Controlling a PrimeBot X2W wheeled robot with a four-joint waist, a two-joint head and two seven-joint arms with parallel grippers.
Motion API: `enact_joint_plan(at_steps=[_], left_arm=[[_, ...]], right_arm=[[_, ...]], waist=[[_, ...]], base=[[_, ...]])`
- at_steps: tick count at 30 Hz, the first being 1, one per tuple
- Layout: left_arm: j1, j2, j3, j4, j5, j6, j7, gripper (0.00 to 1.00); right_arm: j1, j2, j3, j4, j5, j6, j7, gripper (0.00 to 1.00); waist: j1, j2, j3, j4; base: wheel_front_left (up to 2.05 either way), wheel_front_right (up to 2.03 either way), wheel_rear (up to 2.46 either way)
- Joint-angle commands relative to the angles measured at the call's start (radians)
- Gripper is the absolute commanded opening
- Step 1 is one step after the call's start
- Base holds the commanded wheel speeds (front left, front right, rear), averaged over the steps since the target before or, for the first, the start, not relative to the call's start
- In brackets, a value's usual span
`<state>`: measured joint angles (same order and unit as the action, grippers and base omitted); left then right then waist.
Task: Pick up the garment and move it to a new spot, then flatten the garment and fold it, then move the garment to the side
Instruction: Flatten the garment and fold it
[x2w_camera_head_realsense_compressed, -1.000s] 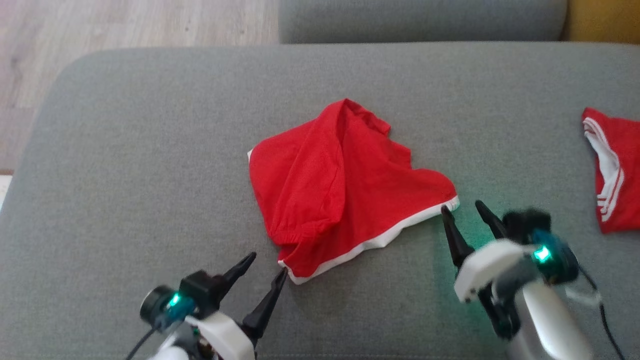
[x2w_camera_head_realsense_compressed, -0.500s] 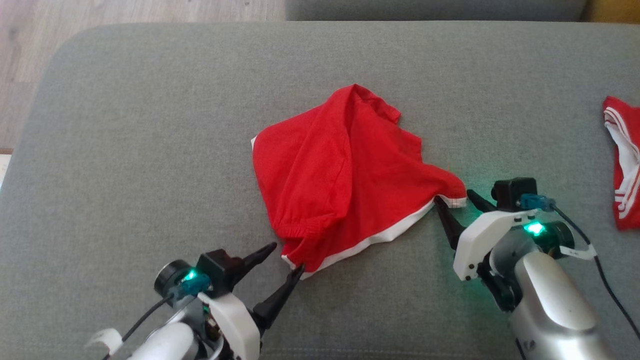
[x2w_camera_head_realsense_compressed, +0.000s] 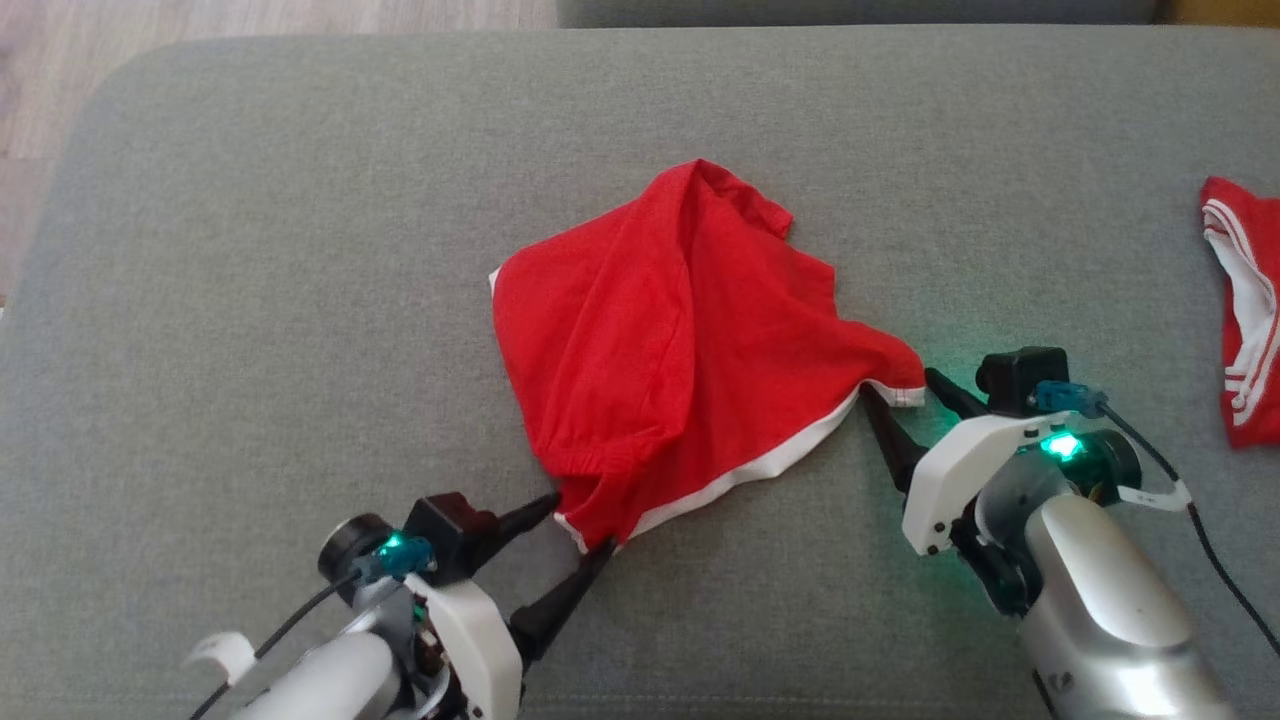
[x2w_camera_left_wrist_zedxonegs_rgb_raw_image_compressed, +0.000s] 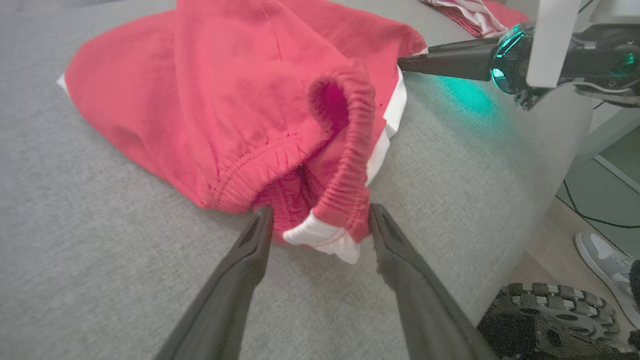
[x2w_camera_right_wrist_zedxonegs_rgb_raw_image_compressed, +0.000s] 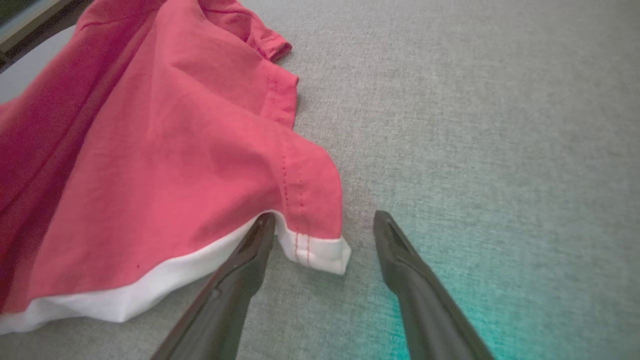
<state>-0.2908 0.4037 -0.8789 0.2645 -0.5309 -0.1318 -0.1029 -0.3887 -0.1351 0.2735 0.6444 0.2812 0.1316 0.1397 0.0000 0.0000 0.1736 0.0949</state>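
Observation:
The garment (x2w_camera_head_realsense_compressed: 690, 350) is a red pair of shorts with a white hem, lying crumpled in the middle of the grey cushion (x2w_camera_head_realsense_compressed: 250, 300). My left gripper (x2w_camera_head_realsense_compressed: 580, 522) is open at its near left corner, and that corner with its elastic band (x2w_camera_left_wrist_zedxonegs_rgb_raw_image_compressed: 345, 150) and white tip lies between the two fingers (x2w_camera_left_wrist_zedxonegs_rgb_raw_image_compressed: 250, 250). My right gripper (x2w_camera_head_realsense_compressed: 897, 388) is open at the near right corner. There the white-edged corner (x2w_camera_right_wrist_zedxonegs_rgb_raw_image_compressed: 315, 250) sits between its fingers (x2w_camera_right_wrist_zedxonegs_rgb_raw_image_compressed: 400, 260), the left one tucked under the hem.
A second red garment with white stripes (x2w_camera_head_realsense_compressed: 1240, 300) lies at the cushion's right edge. Wooden floor (x2w_camera_head_realsense_compressed: 40, 80) shows beyond the cushion's far left corner. In the left wrist view a person's shoe (x2w_camera_left_wrist_zedxonegs_rgb_raw_image_compressed: 605, 260) and a ridged dark wheel (x2w_camera_left_wrist_zedxonegs_rgb_raw_image_compressed: 550, 320) are on the floor beside the cushion.
Both open grippers have moved forward onto the shorts' near corners, each corner now lying between the fingers. The head camera has tilted, shifting the whole picture.

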Motion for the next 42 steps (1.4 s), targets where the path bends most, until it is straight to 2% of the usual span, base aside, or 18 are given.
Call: enact_joint_plan(at_steps=[1,2,3,4,5,6,7,11,16,20,23,24,25,30,34,38,42], left_arm=[[-0.052,0.032,0.019,-0.017,-0.02,0.001,0.002,1.0],[-0.056,0.035,0.008,-0.014,-0.033,0.001,0.005,1.0],[-0.06,0.037,-0.004,-0.009,-0.045,0.001,0.009,0.91],[-0.066,0.039,-0.015,-0.003,-0.055,0.001,0.012,0.71],[-0.071,0.04,-0.026,0.006,-0.068,0.001,0.016,0.46],[-0.075,0.04,-0.035,0.015,-0.083,0.001,0.021,0.16],[-0.079,0.04,-0.043,0.024,-0.097,0.001,0.023,0.0],[-0.081,0.049,-0.036,0.04,-0.179,0.001,0.021,0.0],[-0.041,0.081,0.04,-0.03,-0.333,0.001,0.014,0.0],[0.018,0.139,0.146,-0.223,-0.508,0.007,0.029,0.0],[0.044,0.192,0.197,-0.415,-0.591,0.035,0.067,0.0],[0.053,0.216,0.223,-0.544,-0.642,0.057,0.093,0.0],[0.056,0.225,0.233,-0.608,-0.669,0.067,0.108,0.0],[0.031,0.253,0.281,-0.875,-0.795,0.115,0.18,0.0],[-0.038,0.267,0.32,-0.992,-0.874,0.168,0.244,0.0],[-0.148,0.253,0.379,-0.993,-0.949,0.229,0.288,0.0],[-0.311,0.243,0.398,-0.838,-0.909,0.299,0.333,0.0]], right_arm=[[-0.039,-0.002,0.025,-0.023,0.009,-0.001,-0.014,1.0],[-0.041,-0.003,0.029,-0.022,0.013,-0.001,-0.017,1.0],[-0.044,-0.003,0.033,-0.021,0.017,-0.001,-0.02,1.0],[-0.046,-0.003,0.043,-0.022,0.024,-0.001,-0.022,1.0],[-0.048,-0.002,0.057,-0.024,0.038,-0.001,-0.022,0.9],[-0.051,0.0,0.072,-0.026,0.059,-0.001,-0.019,0.32],[-0.052,0.001,0.087,-0.03,0.085,-0.001,-0.015,0.0],[-0.057,-0.014,0.116,-0.082,0.196,-0.001,-0.018,0.0],[-0.039,-0.057,0.1,-0.203,0.324,-0.001,-0.013,0.0],[0.008,-0.125,0.039,-0.398,0.442,-0.001,0.027,0.0],[0.057,-0.17,-0.038,-0.56,0.501,-0.001,0.067,0.0],[0.085,-0.182,-0.096,-0.667,0.525,-0.001,0.1,0.0],[0.096,-0.184,-0.123,-0.722,0.532,-0.001,0.119,0.0],[0.125,-0.15,-0.243,-0.974,0.54,-0.001,0.242,0.0],[0.093,-0.103,-0.31,-1.114,0.537,-0.001,0.347,0.0],[0.013,-0.067,-0.357,-1.141,0.474,-0.001,0.433,0.0],[-0.122,-0.019,-0.364,-1.045,0.395,-0.001,0.495,0.0]], waist=[[0.0,0.0,0.003,-0.003],[0.0,0.0,0.004,-0.004],[0.0,0.0,0.005,-0.004],[0.0,0.0,0.005,-0.005],[0.0,0.0,0.005,-0.005],[0.0,0.0,0.004,-0.006],[0.0,0.0,0.001,-0.008],[0.0,0.0,-0.013,-0.019],[0.0,0.0,-0.04,-0.036],[0.0,0.0,-0.076,-0.046],[0.0,0.0,-0.103,-0.048],[0.0,0.0,-0.115,-0.051],[0.0,0.0,-0.119,-0.054],[0.0,0.0,-0.119,-0.068],[0.0,0.0,-0.089,-0.08],[0.0,0.0,-0.027,-0.088],[0.0,0.0,0.055,-0.088]], base=[[0.0,0.0,0.0],[0.0,0.0,0.0],[0.0,0.0,0.0],[0.0,0.0,0.0],[0.0,0.0,0.0],[0.0,0.0,0.0],[0.0,0.0,0.0],[0.0,0.0,0.0],[0.0,0.0,0.0],[0.0,0.0,0.0],[0.0,0.0,0.0],[0.0,0.0,0.0],[0.0,0.0,0.0],[0.0,0.0,0.0],[0.0,0.0,0.0],[0.0,0.0,0.0],[0.0,0.0,0.0]])
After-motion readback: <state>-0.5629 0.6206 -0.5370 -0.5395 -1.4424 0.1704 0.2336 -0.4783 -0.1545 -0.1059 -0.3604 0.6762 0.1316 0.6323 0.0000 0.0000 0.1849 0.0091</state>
